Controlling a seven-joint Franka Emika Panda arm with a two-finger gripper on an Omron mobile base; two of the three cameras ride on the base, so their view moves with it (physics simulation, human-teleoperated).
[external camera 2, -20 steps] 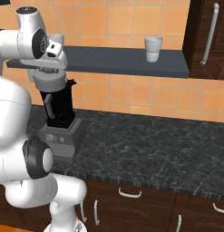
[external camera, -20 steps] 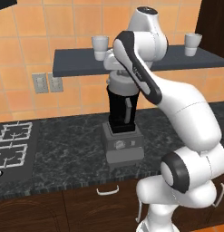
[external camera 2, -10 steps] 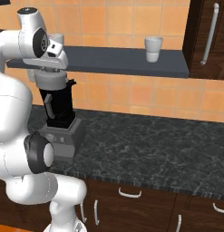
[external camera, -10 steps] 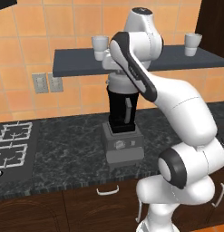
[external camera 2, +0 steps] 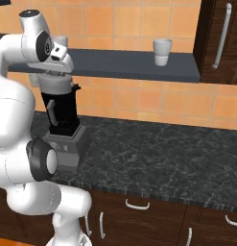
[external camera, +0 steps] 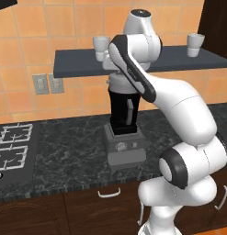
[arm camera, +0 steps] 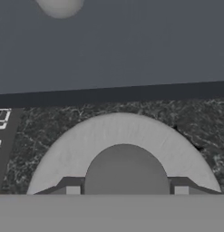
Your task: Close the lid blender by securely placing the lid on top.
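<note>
A dark grey wall shelf [external camera: 78, 69] runs along the orange tiled wall [external camera 2: 153, 103] and carries white cups: one toward its left [external camera: 100, 44], another at its right end [external camera: 194, 44]. Below lies a black speckled counter [external camera 2: 153, 151] with a gas hob [external camera: 11, 149] at its left. An outlet plate [external camera: 47, 83] sits on the tiles, and a dark cabinet door [external camera 2: 220, 38] with a metal handle hangs at the right.

The blender [external camera: 123, 120] has a black jar with a grey handle strip, set on a grey boxy base, and the lid [arm camera: 122, 140] is light grey with a darker grey knob. Under the blender, the bench [external camera 2: 153, 149] is black stone flecked with grey. Behind the blender the wall tiles [external camera 2: 139, 101] are orange, the shelf [external camera: 78, 66] above it is dark slate grey, and the cups [external camera 2: 161, 52] on that shelf are white.
</note>
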